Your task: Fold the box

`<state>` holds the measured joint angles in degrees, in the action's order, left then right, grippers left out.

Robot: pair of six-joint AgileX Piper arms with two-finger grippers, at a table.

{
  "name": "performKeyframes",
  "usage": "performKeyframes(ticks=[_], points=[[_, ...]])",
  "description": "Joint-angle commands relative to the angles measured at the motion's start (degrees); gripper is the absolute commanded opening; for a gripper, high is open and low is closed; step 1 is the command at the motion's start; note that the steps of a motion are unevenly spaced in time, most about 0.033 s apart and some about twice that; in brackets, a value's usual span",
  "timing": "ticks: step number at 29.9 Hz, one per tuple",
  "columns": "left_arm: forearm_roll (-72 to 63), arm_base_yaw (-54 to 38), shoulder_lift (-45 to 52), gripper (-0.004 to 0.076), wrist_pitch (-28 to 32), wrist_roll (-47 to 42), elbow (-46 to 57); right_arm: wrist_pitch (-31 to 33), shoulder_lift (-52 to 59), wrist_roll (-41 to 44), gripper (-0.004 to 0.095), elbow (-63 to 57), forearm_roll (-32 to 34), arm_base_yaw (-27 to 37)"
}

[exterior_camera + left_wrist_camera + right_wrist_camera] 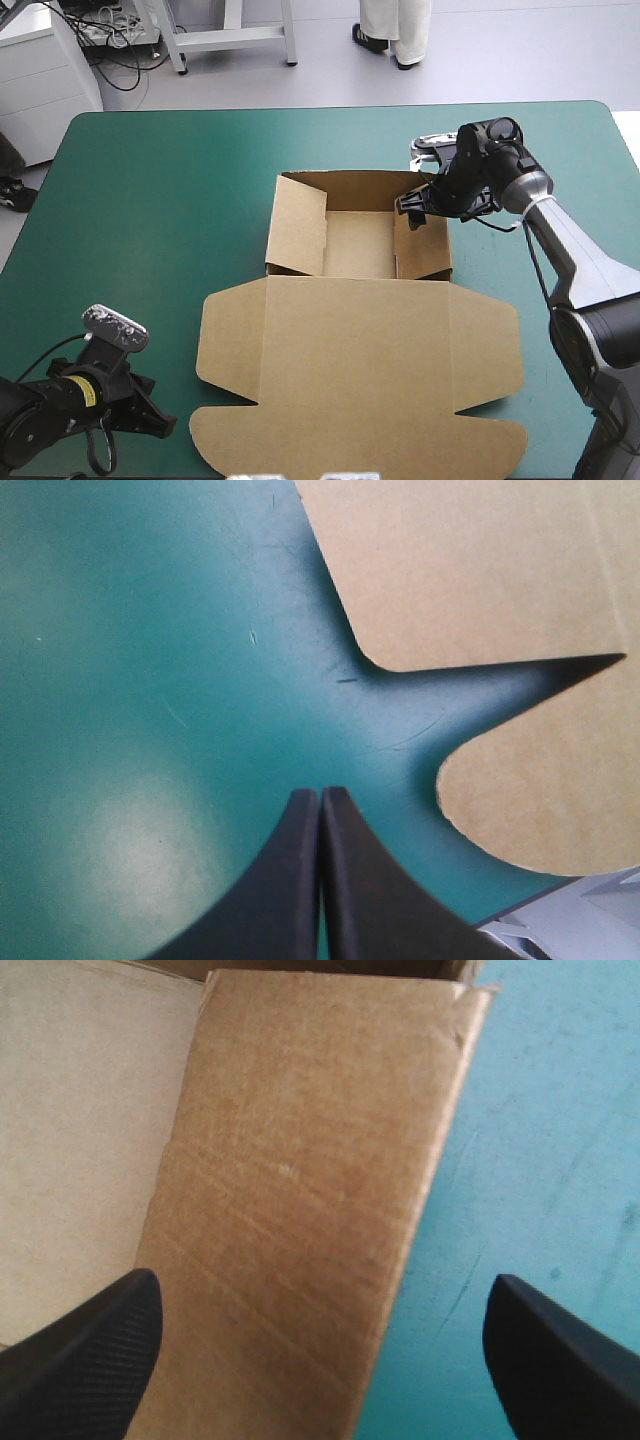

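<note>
Black-fingered left gripper (321,792), jaws pressed together, beside flat lid of brown cardboard box (360,340).
Right gripper (415,208) jaws spread, astride the box's raised right wall (300,1210).

Bare teal-green table cover (150,210) lies open left of the brown cardboard box (360,350), whose raised walls (300,225) hem its tray.

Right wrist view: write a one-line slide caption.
Open right tool poised over a raised side wall of the brown box, one finger over its floor, the other over the teal-green cover.
</note>
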<state>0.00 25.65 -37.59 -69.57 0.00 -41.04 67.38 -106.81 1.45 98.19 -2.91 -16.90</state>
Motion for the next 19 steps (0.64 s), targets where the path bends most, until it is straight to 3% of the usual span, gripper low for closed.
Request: performKeyframes(ticks=[1, 7, 10, 13, 19], points=[[0.0, 0.2, 1.5, -0.0032, 2.8, -0.5, 0.0, -2.3, 1.0, -0.8, 0.0806, 1.3, 0.0, 0.2], [0.0, 0.2, 1.9, -0.0032, 3.1, -1.1, 0.1, -2.7, -1.3, -1.5, 0.0805, 1.3, -0.1, 0.2], [0.5, 0.2, 1.9, -0.0032, 3.4, -1.1, 0.1, -2.7, -2.2, -1.5, 0.0742, 1.3, -0.1, 0.2], [0.8, 0.2, 1.9, -0.0032, 3.4, -1.1, 0.1, -2.7, -2.4, -1.5, 0.0603, 1.3, -0.1, 0.2], [0.8, 0.2, 1.9, -0.0032, 3.3, -1.4, 0.1, -2.8, -2.5, -1.5, 0.0219, 1.3, -0.1, 0.2]])
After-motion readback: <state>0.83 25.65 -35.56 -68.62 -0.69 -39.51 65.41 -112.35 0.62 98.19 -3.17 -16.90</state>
